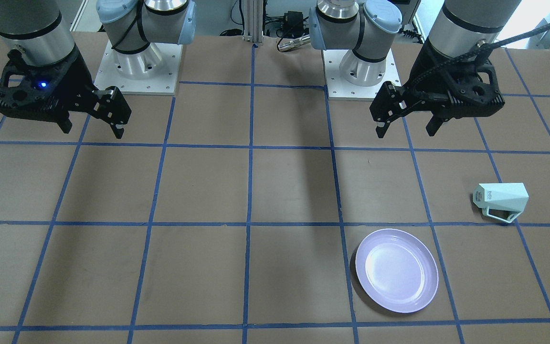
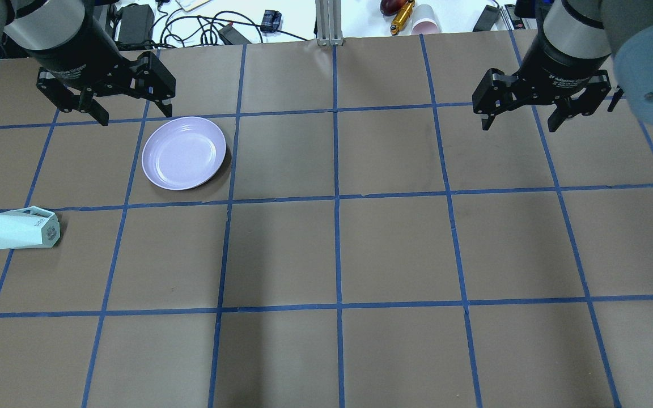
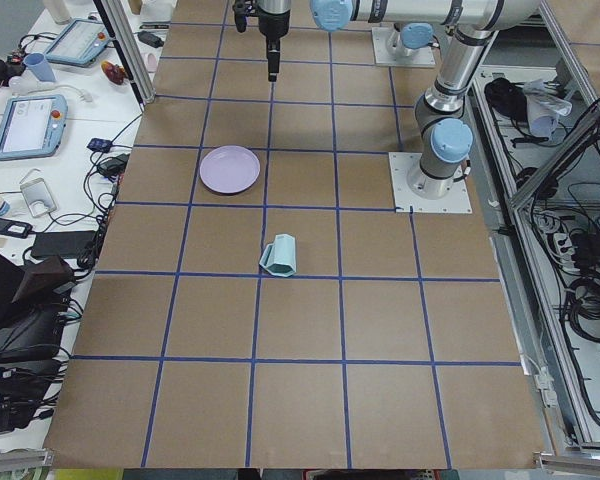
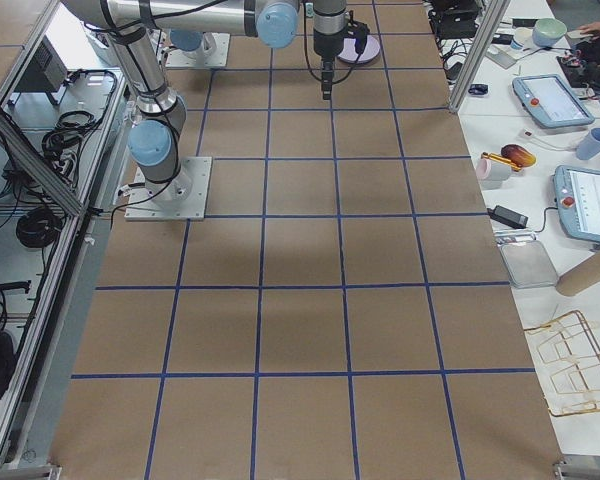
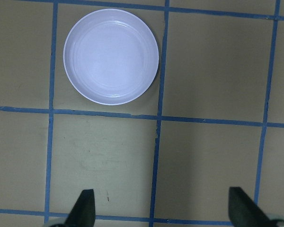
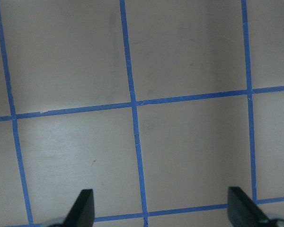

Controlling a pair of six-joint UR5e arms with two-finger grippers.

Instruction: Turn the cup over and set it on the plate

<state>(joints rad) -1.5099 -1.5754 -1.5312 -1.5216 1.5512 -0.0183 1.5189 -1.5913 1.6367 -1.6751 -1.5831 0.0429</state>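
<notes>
- Overhead exterior view puts the cup [image 2: 23,228] on its side near the robot's left end of the table [image 2: 394,249]. Its dark-labelled base faces the middle, and it lies well apart from the plate [image 2: 184,153].
- The plate sits flat and bare, ready to take the cup once it's turned upright, I'd guess.
- The left gripper [image 2: 134,116] hangs high near the plate, jaws spread wide on nothing. As the nearer arm, it looks the likely one to fetch the cup.
- The right gripper [image 2: 519,126] hovers over bare table, jaws equally wide and empty.
- The cup's mouth is hard to make out from any angle. The left wrist camera catches the plate but not the cup, and both wrist views show only the fingertips.
</notes>
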